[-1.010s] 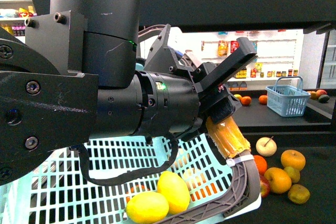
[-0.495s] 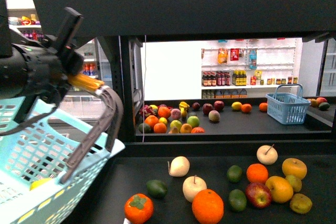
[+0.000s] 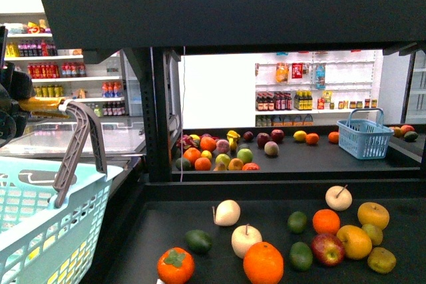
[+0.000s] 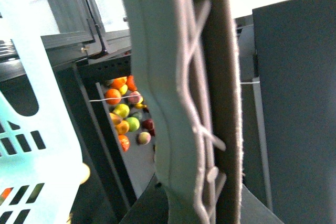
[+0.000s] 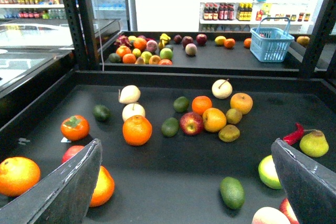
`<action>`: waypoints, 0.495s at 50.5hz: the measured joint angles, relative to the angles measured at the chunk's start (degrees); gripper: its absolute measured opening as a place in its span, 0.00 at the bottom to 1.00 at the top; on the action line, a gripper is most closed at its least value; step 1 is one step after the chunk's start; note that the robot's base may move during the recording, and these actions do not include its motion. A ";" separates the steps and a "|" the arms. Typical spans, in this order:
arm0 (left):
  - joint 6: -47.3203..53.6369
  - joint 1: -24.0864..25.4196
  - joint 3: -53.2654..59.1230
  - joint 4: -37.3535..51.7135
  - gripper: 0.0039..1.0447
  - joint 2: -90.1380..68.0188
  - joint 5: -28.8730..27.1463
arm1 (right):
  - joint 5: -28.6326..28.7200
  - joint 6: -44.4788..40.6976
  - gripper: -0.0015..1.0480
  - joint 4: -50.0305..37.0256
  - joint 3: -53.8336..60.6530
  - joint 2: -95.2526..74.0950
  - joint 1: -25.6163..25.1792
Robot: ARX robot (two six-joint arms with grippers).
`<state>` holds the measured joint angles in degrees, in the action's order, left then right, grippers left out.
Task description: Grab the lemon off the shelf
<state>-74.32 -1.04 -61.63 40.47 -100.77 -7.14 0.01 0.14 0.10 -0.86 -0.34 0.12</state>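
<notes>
The shelf's near black tray holds scattered oranges, apples, pears and limes; none of them is clearly a lemon. A small yellow fruit lies on the far tray. My left gripper, at the front view's left edge, is shut on the grey basket handle of the pale turquoise basket. Yellow shows through the basket's slots. My right gripper hangs open over the near tray, nothing between its dark fingers, a lime below it.
A small blue basket and a heap of fruit sit on the far tray. Black uprights and an upper tray frame the opening. White wall shelves of bottles stand behind. A glass-topped chest is at left.
My left arm and the basket have swung left and down out of the middle of the front view, uncovering the fruit on the near tray.
</notes>
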 joint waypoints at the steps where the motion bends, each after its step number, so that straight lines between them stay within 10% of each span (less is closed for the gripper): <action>1: -0.26 0.37 -0.50 0.20 0.08 -0.39 0.24 | 0.00 0.00 0.93 0.00 0.00 0.00 0.00; 25: -7.10 9.11 -5.66 5.60 0.08 -7.06 8.09 | 0.00 0.02 0.93 0.00 0.00 0.00 0.00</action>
<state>-81.43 8.08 -67.29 46.06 -107.83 0.95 0.01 0.16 0.10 -0.86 -0.34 0.12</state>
